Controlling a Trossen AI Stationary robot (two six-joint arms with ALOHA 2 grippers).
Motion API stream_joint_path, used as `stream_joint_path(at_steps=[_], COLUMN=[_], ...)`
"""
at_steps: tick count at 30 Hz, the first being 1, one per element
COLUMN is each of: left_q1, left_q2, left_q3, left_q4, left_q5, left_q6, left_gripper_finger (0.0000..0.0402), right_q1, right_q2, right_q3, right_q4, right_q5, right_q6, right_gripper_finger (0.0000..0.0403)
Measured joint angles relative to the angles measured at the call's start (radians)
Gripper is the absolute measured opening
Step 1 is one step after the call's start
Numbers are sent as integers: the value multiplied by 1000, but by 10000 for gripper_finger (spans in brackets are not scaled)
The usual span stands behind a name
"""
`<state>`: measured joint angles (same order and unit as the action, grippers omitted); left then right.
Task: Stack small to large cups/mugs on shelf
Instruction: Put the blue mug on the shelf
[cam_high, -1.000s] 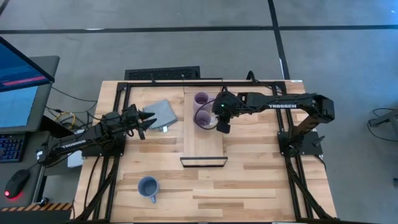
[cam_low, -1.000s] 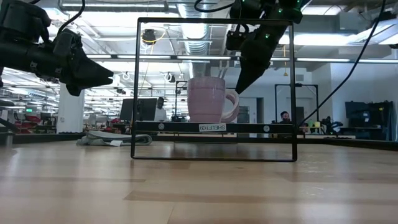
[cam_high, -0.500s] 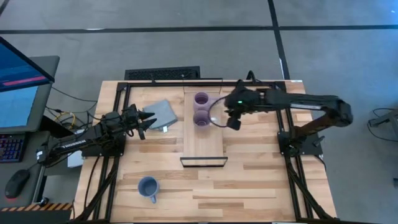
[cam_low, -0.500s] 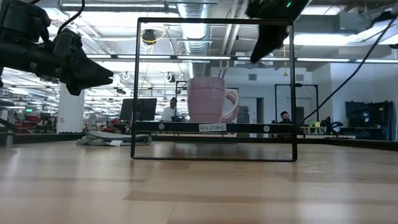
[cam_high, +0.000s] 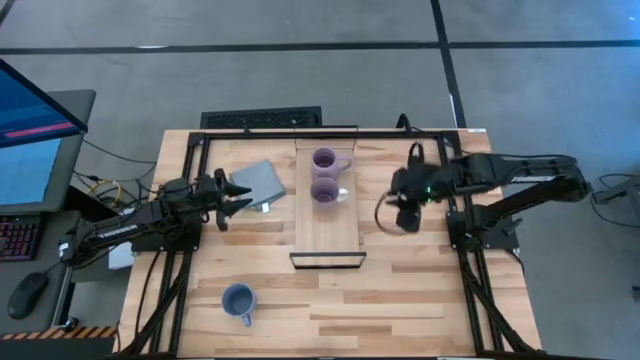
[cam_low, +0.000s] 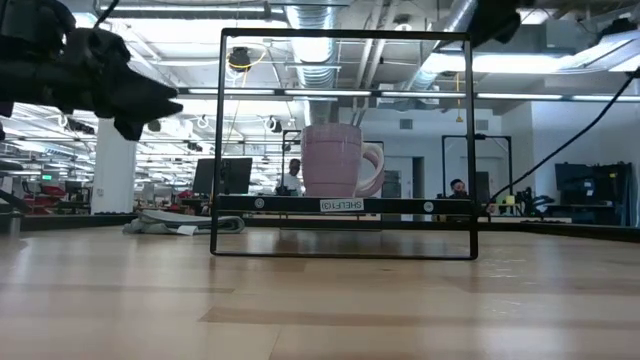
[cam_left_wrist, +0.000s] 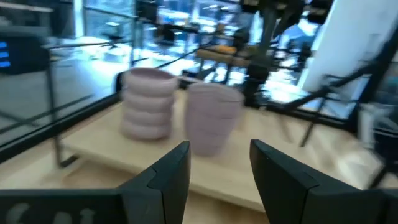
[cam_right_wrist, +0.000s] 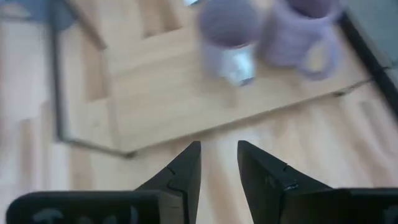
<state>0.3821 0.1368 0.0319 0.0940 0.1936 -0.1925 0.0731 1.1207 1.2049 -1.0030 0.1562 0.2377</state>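
Overhead, right tool (cam_high: 403, 222) hangs open, beside the shelf (cam_high: 327, 228)

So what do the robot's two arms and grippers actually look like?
Both arms are dark, nearly black, built of slim jointed segments with white lettering along them. The right arm shows a small green light and a looping black cable near its gripper. Each gripper, like the left one, ends in two dark angular fingers.

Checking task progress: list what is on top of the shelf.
Two lavender mugs stand side by side at the far end of the shelf; the rest is bare. The blue mug sits on the tabletop.
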Motion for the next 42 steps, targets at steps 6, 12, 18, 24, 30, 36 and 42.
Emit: stream_joint_path(at_steps=[6,12,18,24,30,36,42], left_q1=[0,0,0,0,0,0,0], left_q2=[0,0,0,0,0,0,0], left_q3=[2,3,4,5,5,5,6], left_q4=[78,98,98,98,98,98,98], left_q5=[55,73,74,72,64,55,55], left_q6=[-12,-26,-39,-40,-25,1,5], left_gripper_finger=[158,158,158,158,158,158,158], right_q1=[163,241,199,66,-118,-231,-259], right_q2=[37,-61,-234,-367,-468,-569,-657], right_q3=[-62,-271,-477,-633,-753,-879,-987], right_q4=[71,223,440,693,780,894,997], right_q5=[175,294,294,278,120,20,-2], right_q6=[18,50,-41,-252,-298,-291,-268], right_gripper_finger=[127,127,127,127,127,127,127])
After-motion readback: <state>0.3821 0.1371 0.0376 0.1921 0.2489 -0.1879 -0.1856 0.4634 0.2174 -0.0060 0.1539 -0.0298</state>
